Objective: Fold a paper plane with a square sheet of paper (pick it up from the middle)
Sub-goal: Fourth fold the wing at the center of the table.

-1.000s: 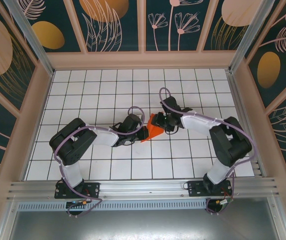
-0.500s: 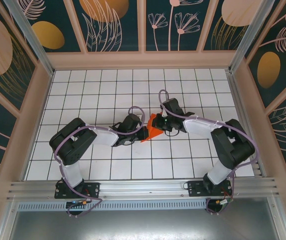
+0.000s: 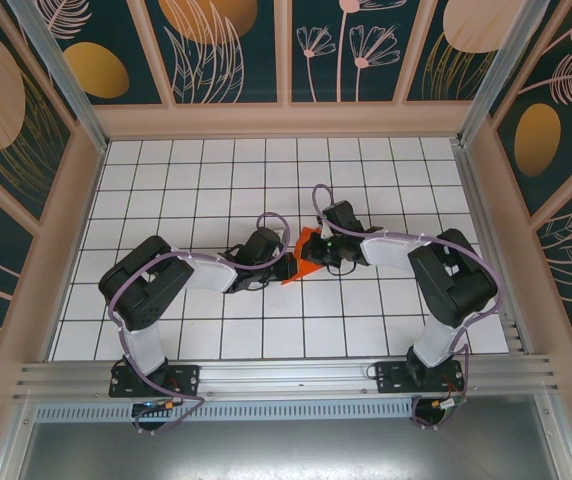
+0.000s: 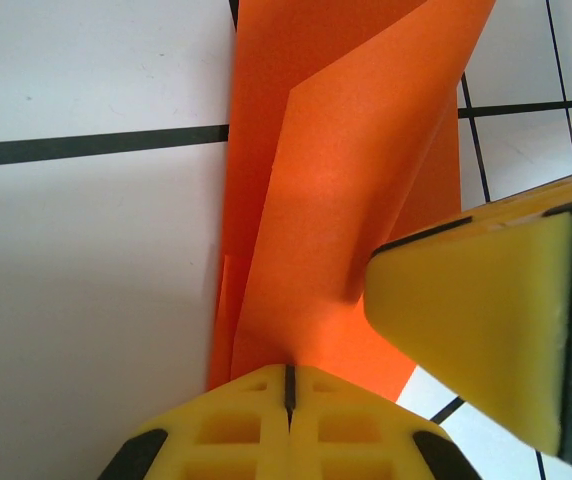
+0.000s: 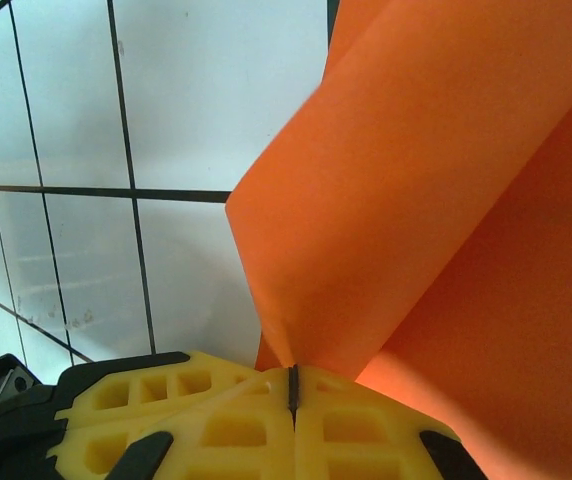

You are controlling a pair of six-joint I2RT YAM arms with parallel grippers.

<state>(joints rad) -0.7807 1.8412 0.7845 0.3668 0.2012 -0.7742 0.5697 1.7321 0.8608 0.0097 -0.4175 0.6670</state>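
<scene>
Paper [image 3: 302, 262], creased and orange, lies near the middle of the desk [image 3: 166, 180] in the top view, pinched between my left hand [image 3: 286, 264] and right hand [image 3: 318, 252]. Over the last second the right hand has slid toward the left one, so less paper shows between them. I read that as a flap being pushed over for a fold.

Left wrist view: the left hand [image 4: 288, 385] is fully closed on the paper [image 4: 326, 200], with a right-hand finger [image 4: 466, 320] close against the sheet.

Right wrist view: the right hand [image 5: 292, 385] is also clamped tight. The paper [image 5: 436, 200] rises from it in a lifted fold, not yet flattened.
</scene>
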